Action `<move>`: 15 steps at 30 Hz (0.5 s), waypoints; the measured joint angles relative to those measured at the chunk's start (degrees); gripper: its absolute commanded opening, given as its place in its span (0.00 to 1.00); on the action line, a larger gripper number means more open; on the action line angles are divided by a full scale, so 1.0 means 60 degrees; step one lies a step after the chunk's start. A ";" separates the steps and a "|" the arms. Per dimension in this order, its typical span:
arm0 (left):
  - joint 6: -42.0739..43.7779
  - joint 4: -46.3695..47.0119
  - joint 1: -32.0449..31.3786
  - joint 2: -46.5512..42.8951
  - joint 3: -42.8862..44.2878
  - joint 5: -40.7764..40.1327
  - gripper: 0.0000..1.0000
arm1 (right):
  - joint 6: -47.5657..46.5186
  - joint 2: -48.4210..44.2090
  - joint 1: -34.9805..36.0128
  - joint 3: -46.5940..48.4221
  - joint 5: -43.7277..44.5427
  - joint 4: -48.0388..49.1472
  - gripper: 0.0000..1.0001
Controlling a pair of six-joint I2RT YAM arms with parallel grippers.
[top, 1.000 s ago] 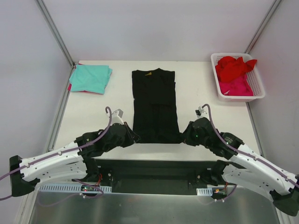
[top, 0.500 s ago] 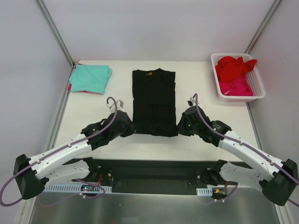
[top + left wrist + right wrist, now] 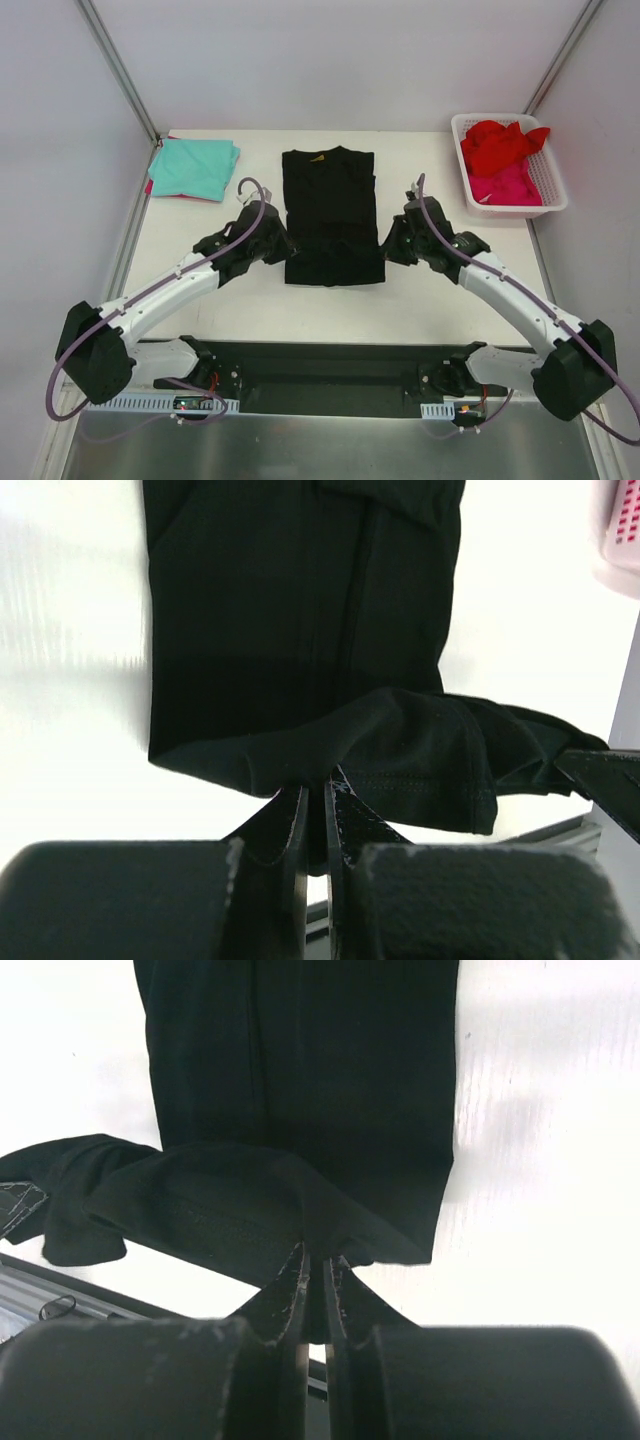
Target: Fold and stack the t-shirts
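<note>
Here the black t-shirt (image 3: pixel 330 200) lies in the middle of the table (image 3: pixel 330 310) as a narrow strip. Its long axis runs from the lower centre of the top view up to the collar at the upper centre. Its lower hem is off the surface and curls over the body of the shirt, held at both corners.

The left gripper (image 3: pixel 270 243) is at the hem's left corner and the right gripper (image 3: pixel 390 243) at its right corner, level with each other. In each wrist view the jaws are pinched tight on a fold of black cloth. The flat part of the shirt stretches away from the fingertips toward the top of the frame.

The collar lies straight ahead of both grippers along the long axis, and neither arm is nearer to it. The fold probably calls for both to carry the hem forward together, or the edge will skew.

A folded teal t-shirt (image 3: pixel 195 165) sits at the upper left. A red t-shirt (image 3: pixel 500 143) and a pink t-shirt (image 3: pixel 505 187) lie crumpled in the white basket (image 3: pixel 556 207) at the upper right.
</note>
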 measured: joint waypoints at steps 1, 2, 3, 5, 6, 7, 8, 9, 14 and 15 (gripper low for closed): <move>0.0073 0.0076 0.0153 0.0186 0.0087 0.0124 0.00 | -0.0073 0.0204 -0.0109 0.0091 -0.0109 0.0069 0.01; 0.0142 0.0138 0.0248 0.0328 0.0142 0.0182 0.00 | -0.0127 0.0412 -0.0200 0.0182 -0.0229 0.0127 0.01; 0.0215 0.0182 0.0379 0.0495 0.0215 0.0266 0.00 | -0.0182 0.0619 -0.0291 0.0284 -0.0335 0.0182 0.01; 0.0328 0.0259 0.0612 0.0805 0.0350 0.0437 0.00 | -0.0280 0.1035 -0.0430 0.0470 -0.0506 0.0299 0.01; 0.0393 0.0310 0.0729 0.0954 0.0401 0.0499 0.00 | -0.0324 0.1271 -0.0495 0.0597 -0.0590 0.0361 0.01; 0.0444 0.0368 0.0849 0.1093 0.0437 0.0601 0.00 | -0.0357 0.1515 -0.0550 0.0736 -0.0670 0.0408 0.01; 0.0477 0.0423 0.0947 0.1198 0.0459 0.0663 0.00 | -0.0386 0.1694 -0.0590 0.0841 -0.0747 0.0455 0.01; 0.0506 0.0481 0.1053 0.1322 0.0470 0.0714 0.00 | -0.0415 0.1894 -0.0637 0.0969 -0.0816 0.0495 0.01; 0.0721 0.0641 0.1457 0.1865 0.0634 0.1042 0.00 | -0.0528 0.2696 -0.0878 0.1574 -0.1162 0.0627 0.00; 0.0747 0.0648 0.1501 0.1945 0.0674 0.1111 0.00 | -0.0546 0.2816 -0.0936 0.1694 -0.1231 0.0637 0.01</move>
